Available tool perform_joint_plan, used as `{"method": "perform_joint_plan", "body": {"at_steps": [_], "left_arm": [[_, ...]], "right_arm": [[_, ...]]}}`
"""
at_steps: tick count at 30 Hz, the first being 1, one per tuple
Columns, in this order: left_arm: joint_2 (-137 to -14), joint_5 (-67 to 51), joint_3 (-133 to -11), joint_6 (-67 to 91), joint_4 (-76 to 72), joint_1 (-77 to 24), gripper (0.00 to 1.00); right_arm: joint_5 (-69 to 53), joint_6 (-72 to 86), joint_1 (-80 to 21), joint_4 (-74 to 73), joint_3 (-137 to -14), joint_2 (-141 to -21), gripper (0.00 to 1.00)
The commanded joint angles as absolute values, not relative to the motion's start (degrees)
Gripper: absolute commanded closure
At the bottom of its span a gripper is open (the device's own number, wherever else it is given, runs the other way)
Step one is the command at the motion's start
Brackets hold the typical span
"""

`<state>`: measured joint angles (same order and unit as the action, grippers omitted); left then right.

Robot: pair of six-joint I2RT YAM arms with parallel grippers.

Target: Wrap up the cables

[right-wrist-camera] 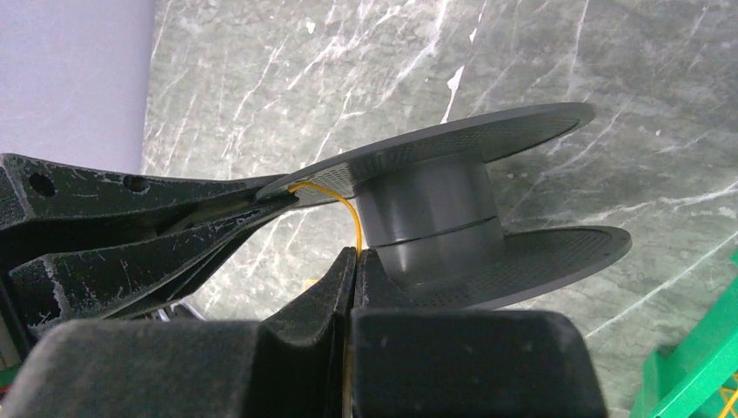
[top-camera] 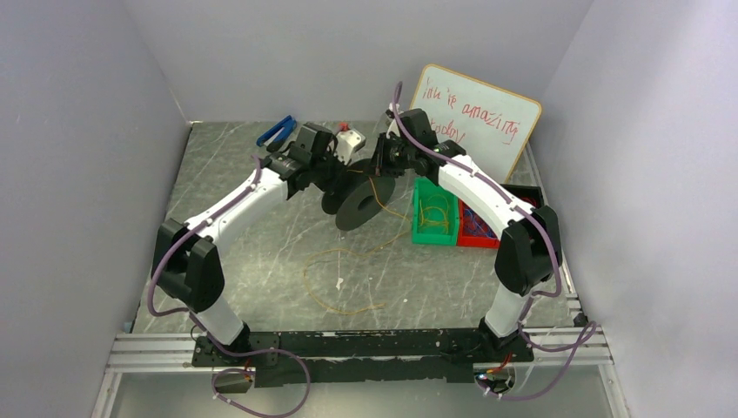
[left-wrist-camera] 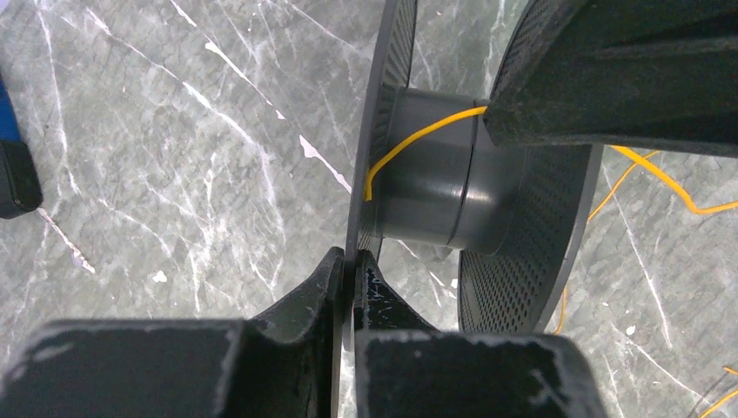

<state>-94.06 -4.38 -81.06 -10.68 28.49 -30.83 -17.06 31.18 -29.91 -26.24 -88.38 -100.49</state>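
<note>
Winding is only just starting. The spool (top-camera: 358,207) hangs above the bench (top-camera: 261,261), and a single short run of cable (left-wrist-camera: 420,135) lies across its bare hub (right-wrist-camera: 426,209). The left pincer (left-wrist-camera: 350,266) is clamped narrow on the rim of one flange and holds the spool edge-on. The right pincer (right-wrist-camera: 352,261) is pinched tight on the cable just beside the hub, and the strand arches from its tips to the inner face of that flange. Most of the cable lies in loose loops on the bench below and in front of the spool, and no full turn looks laid down yet. By this reading, the next move calls for the right pincer to carry the strand round the hub, between the flanges. Meanwhile the left would steady the spool or turn it. The strand needs enough tension to bed down, with slack feeding from the loops without snagging.
</note>
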Motion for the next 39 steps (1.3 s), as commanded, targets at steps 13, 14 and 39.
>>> {"method": "perform_joint_plan", "body": {"at_steps": [13,14,39], "left_arm": [[-95.6,-0.1,-84.3,-9.6,27.4,-30.4,0.85],[-95.6,-0.1,-84.4,-9.5,27.5,-30.4,0.85],[-95.9,1.4,-85.6,-9.2,28.3,-31.0,0.86]], "right_arm": [[-21.6,34.0,-26.5,-29.7,-86.9,-97.8,1.00],[-21.9,34.1,-26.4,-29.8,-86.8,-97.9,1.00],[-27.4,37.1,-26.2,-28.6,-87.5,-101.3,1.00]]}}
